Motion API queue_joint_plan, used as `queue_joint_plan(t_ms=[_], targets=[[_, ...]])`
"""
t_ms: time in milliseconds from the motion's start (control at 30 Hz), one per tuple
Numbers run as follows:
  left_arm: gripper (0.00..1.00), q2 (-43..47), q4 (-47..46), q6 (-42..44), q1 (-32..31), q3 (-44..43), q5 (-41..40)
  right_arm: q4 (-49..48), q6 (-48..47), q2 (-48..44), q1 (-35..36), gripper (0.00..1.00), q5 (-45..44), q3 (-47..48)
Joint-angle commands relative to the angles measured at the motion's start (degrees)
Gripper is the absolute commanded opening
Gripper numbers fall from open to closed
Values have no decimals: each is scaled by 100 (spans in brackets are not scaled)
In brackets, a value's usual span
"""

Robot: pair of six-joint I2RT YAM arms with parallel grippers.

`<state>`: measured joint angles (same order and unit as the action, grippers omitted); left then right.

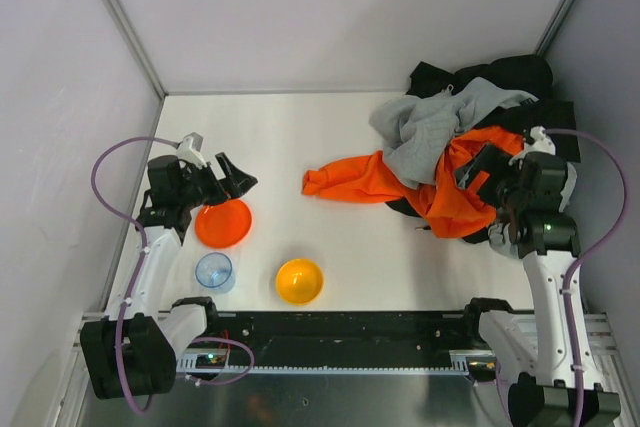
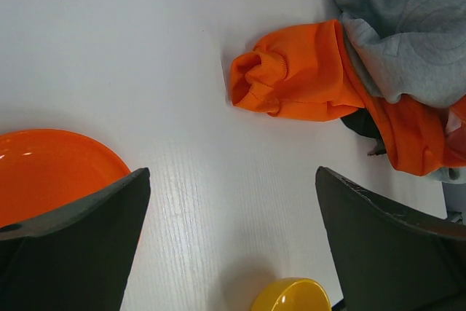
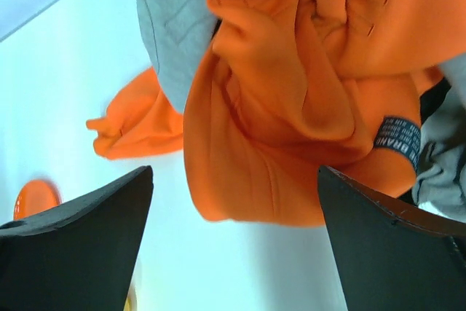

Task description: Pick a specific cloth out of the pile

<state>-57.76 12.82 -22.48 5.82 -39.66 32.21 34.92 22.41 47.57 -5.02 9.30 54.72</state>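
Cloth not yet picked out; search step. Right gripper (image 1: 482, 171), fingers spread and empty, hovers at the near right of the pile (image 1: 430, 132), over the orange garment (image 1: 350, 179). Left gripper (image 1: 228, 185), likewise spread, hangs well left of the pile above the orange plate (image 1: 222, 224). Black fabric (image 1: 403, 208) peeks under the pile's near edge; whether that is the cloth, cannot tell. Next move likely needs the orange drawn aside. White table (image 1: 300, 137), grey walls (image 1: 330, 7) beyond.

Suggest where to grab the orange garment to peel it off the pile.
Probably the bunched sleeve end: it sticks out alone on bare table, left of the pile, with its folds raised. Come down from above, on the open-table side.
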Motion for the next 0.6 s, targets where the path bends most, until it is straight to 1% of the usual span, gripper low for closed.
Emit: queue_joint_plan(t_ms=[0, 200, 300, 467, 567], targets=[[100, 41, -59, -46, 59, -181, 190, 458, 88, -276, 279, 99, -164, -121], [100, 21, -60, -48, 61, -180, 212, 733, 289, -303, 949, 99, -806, -373], [100, -3, -59, -60, 59, -182, 230, 781, 461, -263, 1139, 99, -1110, -606], [100, -52, -58, -71, 58, -189, 269, 853, 877, -382, 1134, 99, -1840, -971], [100, -69, -57, -72, 59, -195, 281, 772, 953, -659, 842, 99, -1889, -1170]])
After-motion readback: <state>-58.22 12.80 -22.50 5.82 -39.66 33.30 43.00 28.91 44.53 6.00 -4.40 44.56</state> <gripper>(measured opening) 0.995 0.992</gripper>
